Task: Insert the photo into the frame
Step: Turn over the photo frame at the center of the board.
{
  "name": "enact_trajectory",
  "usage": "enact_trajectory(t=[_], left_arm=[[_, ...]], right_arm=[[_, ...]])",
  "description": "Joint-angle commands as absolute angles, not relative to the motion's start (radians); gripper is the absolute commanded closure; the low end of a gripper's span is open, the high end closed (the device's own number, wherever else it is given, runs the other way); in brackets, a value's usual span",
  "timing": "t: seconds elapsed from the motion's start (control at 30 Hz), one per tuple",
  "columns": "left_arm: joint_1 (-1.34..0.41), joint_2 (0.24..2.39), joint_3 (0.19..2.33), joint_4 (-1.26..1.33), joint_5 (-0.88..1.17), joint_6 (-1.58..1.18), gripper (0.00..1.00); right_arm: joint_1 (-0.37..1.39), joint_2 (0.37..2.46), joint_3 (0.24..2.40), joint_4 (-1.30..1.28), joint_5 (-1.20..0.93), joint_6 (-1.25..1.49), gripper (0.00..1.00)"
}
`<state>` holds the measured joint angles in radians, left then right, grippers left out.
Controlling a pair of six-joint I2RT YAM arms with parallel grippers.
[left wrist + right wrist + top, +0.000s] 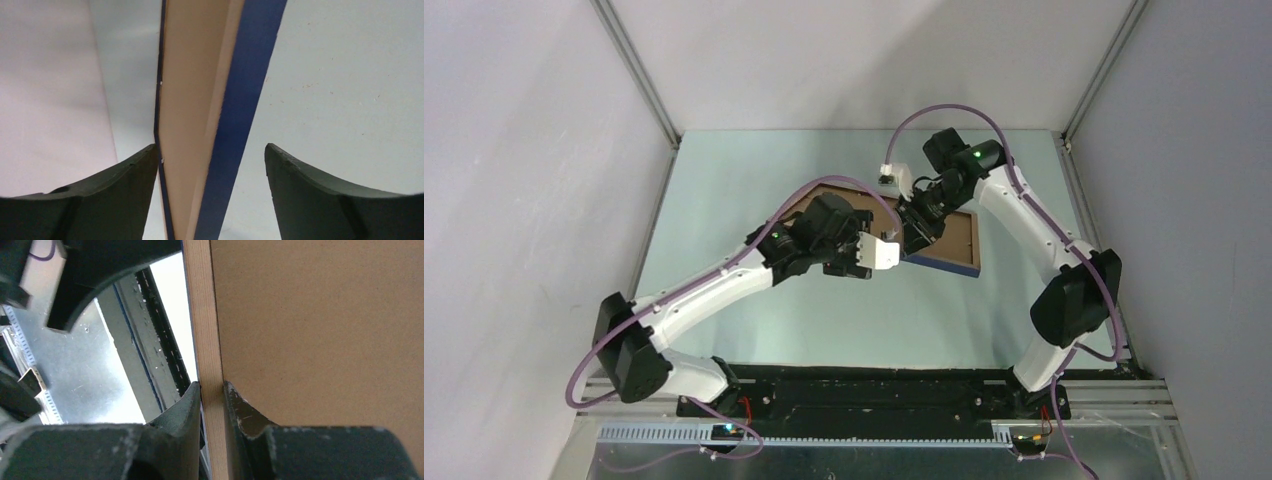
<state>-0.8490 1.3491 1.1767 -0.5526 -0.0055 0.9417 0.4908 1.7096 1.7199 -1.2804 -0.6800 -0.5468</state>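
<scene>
The frame (954,240) is a thin-bordered rectangle, light wood-brown on the back and dark blue on the front and outer edge. A flat brown board (325,330) fills its back. It is held tilted over the middle of the table (724,200), back upward. The right gripper (211,386) pinches the wood border, one finger on its outer side, the other on its inner side. The left gripper (211,148) is spread wide astride the frame's edge, one finger just beside the blue rim, the other apart from it
</scene>
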Motion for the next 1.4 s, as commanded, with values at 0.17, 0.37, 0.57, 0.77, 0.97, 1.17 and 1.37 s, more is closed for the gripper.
enact_trajectory(t=[0.17, 0.37, 0.57, 0.77, 0.97, 1.17, 1.37], left_arm=[[-0.908, 1.445, 1.265, -0.544, -0.042, 0.955, 0.31], [-0.945, 1.482, 1.31, -0.543, -0.062, 0.956, 0.43], [-0.977, 1.531, 1.34, -0.544, -0.104, 0.97, 0.54], [-0.988, 1.564, 1.369, -0.545, -0.121, 0.965, 0.66], [-1.003, 1.56, 1.377, -0.557, -0.154, 0.962, 0.91], [-1.015, 1.54, 1.379, -0.581, -0.181, 0.943, 1.0], [-1.019, 1.499, 1.404, -0.612, -0.163, 0.888, 1.0]], right_arm=[[0.436, 1.714, 1.806, -1.391, -0.802, -0.557, 1.0], [0.419, 1.717, 1.809, -1.398, -0.82, -0.557, 1.0], [0.406, 1.717, 1.812, -1.406, -0.837, -0.556, 1.0], [0.395, 1.715, 1.809, -1.415, -0.848, -0.56, 1.0], [0.37, 1.705, 1.803, -1.408, -0.849, -0.545, 0.92], [0.324, 1.663, 1.814, -1.364, -0.831, -0.493, 0.51], [0.259, 1.591, 1.828, -1.323, -0.806, -0.449, 0.28]])
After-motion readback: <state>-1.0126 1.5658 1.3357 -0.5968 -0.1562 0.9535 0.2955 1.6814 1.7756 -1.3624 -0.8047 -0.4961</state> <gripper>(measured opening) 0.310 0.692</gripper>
